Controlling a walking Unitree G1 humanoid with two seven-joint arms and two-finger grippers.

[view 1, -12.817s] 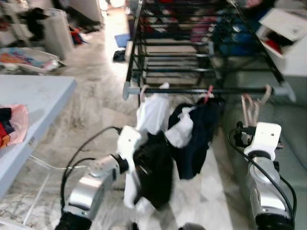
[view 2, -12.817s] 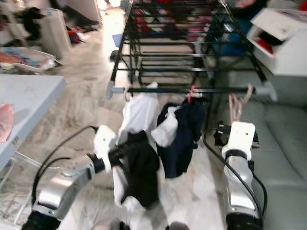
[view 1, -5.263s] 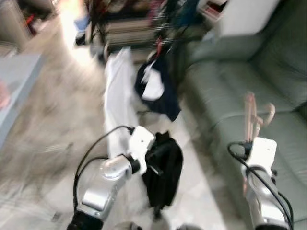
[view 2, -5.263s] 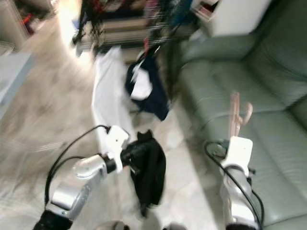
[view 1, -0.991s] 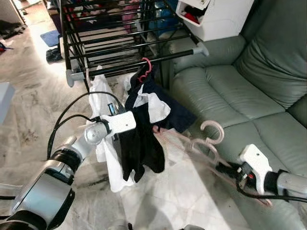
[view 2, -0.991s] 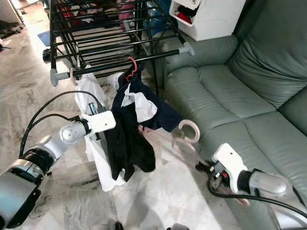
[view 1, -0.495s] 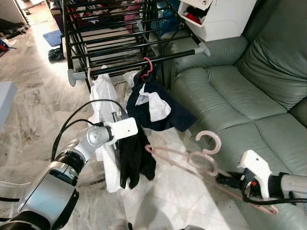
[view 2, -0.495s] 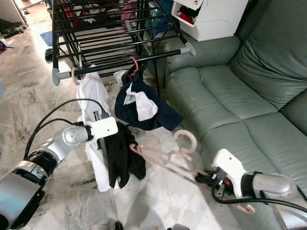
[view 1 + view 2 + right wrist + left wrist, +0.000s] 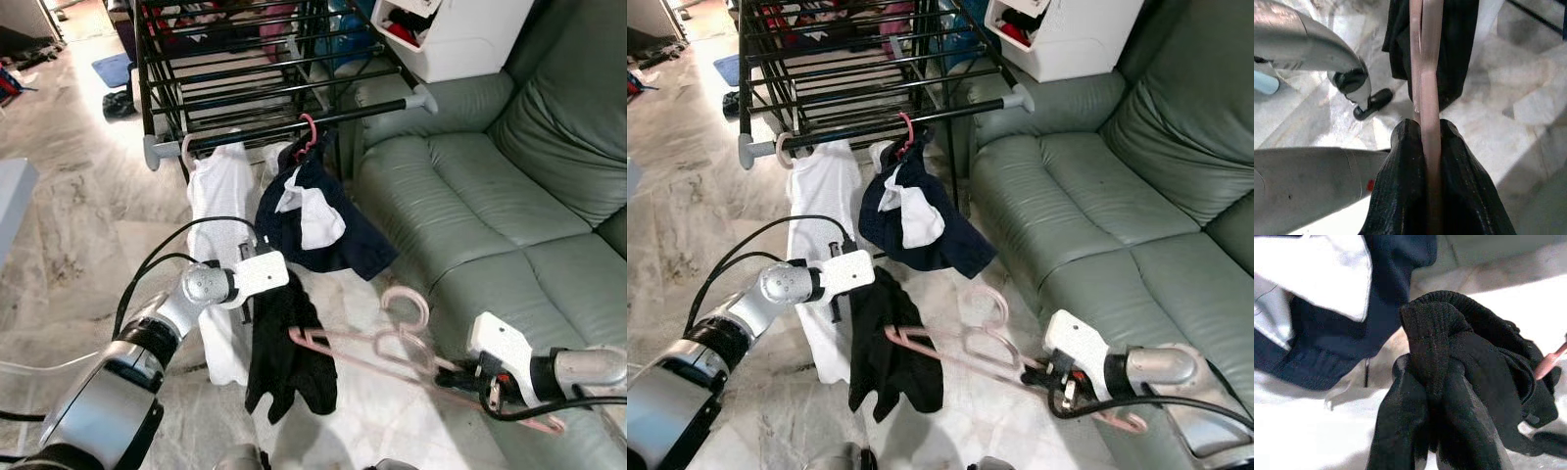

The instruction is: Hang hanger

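The right pincer, clamped on pink hangers, has pushed one end into the black garment clamped in the left pincer, at three o'clock; threading has begun.

Bright daylight, my head views sharp.
My wrist views look soft up close; the pale floor glares white behind the dark cloth.

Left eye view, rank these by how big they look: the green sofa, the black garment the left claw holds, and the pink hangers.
1. Green sofa, easily largest.
2. Black garment and pink hangers: look alike in extent; I won't rank them.
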